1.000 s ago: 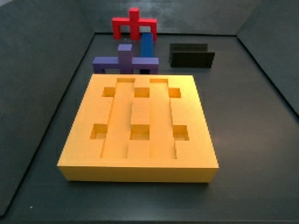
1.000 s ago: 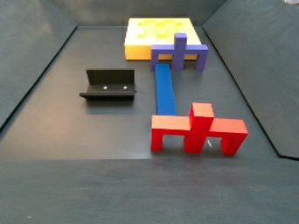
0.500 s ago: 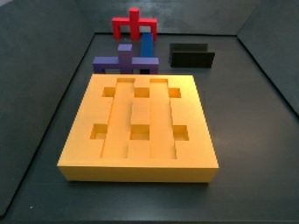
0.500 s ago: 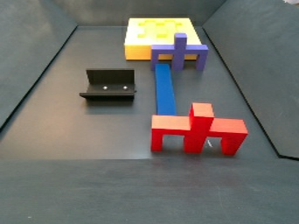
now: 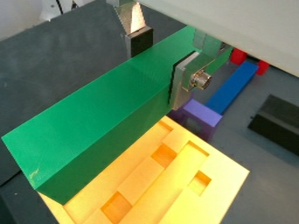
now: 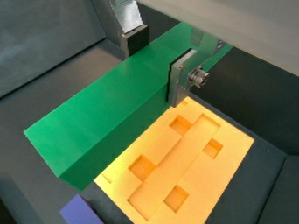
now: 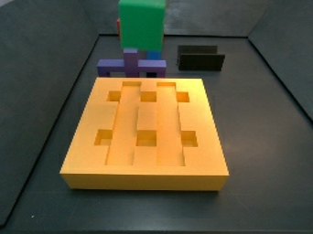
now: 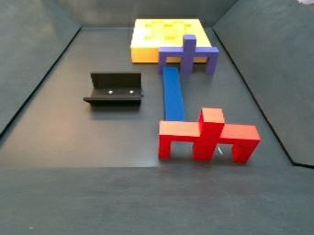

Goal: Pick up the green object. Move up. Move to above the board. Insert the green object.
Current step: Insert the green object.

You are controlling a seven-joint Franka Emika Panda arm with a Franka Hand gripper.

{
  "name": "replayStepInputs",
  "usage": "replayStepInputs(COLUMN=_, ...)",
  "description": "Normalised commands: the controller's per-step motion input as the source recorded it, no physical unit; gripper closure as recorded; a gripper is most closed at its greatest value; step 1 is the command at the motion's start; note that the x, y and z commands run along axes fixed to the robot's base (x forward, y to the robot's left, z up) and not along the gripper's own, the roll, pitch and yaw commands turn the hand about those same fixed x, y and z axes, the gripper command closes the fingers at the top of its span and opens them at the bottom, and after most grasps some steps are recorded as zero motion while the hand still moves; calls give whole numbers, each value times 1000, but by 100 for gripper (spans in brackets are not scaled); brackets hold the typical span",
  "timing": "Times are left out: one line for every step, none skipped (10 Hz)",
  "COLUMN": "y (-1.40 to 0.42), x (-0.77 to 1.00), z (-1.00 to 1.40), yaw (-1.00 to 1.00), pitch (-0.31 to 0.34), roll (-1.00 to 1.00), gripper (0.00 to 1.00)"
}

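Transport is the step in hand, I judge: the hand [image 5: 162, 63] is gripping the green bar [image 5: 111, 116] across its width, carrying it in the air over the yellow board [image 6: 176, 166] in both wrist views. In a side view the bar [image 7: 141, 23] is hanging high above the board [image 7: 145, 132]. Next move probably calls for lining the bar up with a lengthwise groove, then lowering.

Smooth matt plastic green object [image 5: 111, 118] sits clamped in the gripper's [image 5: 162, 54] silver metal jaws.
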Motion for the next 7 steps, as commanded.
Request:
replayStepInputs(y=-46, x=-183, z=-829, yaw=0, pitch=-126, roll=97, gripper=100)
replayStepInputs(y=-29, x=-97, z=-897, yaw=0, pitch=-96, roll=80, gripper=100)
replayStepInputs(y=-43, x=-69, z=-714, yaw=0, pitch=-106, roll=70, gripper=100)
replayStepInputs(y=-51, x=-57, z=-606, yaw=0, pitch=-74, roll=97, gripper=100)
replayStepInputs(y=-43, x=-149, z=-540, yaw=0, pitch=-89, roll=104, gripper=100)
replayStepInputs(y=-29, x=-169, z=-531, yaw=0, pitch=-106, roll=74, gripper=100)
replayStepInputs(y=-11, x=-177, z=-520, yaw=0, pitch=-126, roll=40, gripper=100)
